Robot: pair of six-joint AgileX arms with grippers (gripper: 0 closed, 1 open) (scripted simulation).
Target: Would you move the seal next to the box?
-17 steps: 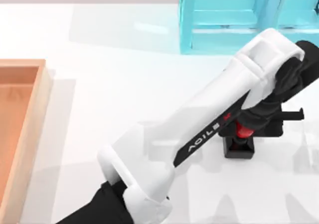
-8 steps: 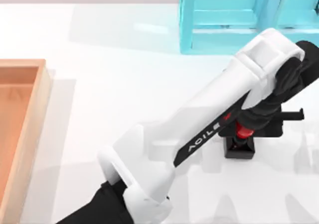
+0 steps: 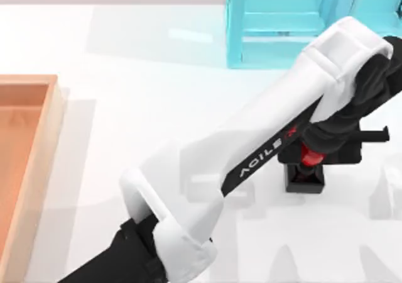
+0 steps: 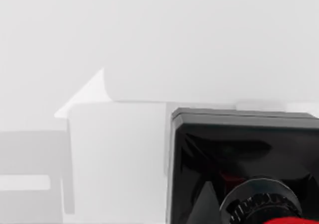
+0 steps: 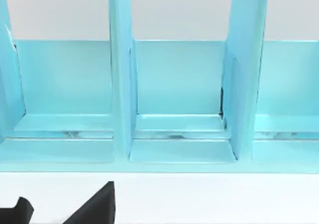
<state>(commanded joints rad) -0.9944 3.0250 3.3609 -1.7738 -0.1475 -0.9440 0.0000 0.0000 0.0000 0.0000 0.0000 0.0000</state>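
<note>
The seal (image 3: 306, 181), a black cube base under a red knob, is at the table's right side, in front of the cyan shelf. My left arm reaches across the table from the near left. Its gripper (image 3: 309, 156) comes down over the red knob and is shut on it, hiding most of the knob. The left wrist view looks down on the seal's black base (image 4: 239, 149) from very close, with a sliver of red at the edge. The box (image 3: 53, 126), light orange-brown wood with pale rims, lies at the far left edge, well apart from the seal.
A translucent cyan-blue shelf (image 3: 276, 19) stands at the back right, just behind the seal; the right wrist view faces its compartments (image 5: 174, 84). White tabletop stretches between the box and the left arm.
The left arm has shifted slightly right and toward the back, and the seal has moved with it, its base now a little higher in the top view.
</note>
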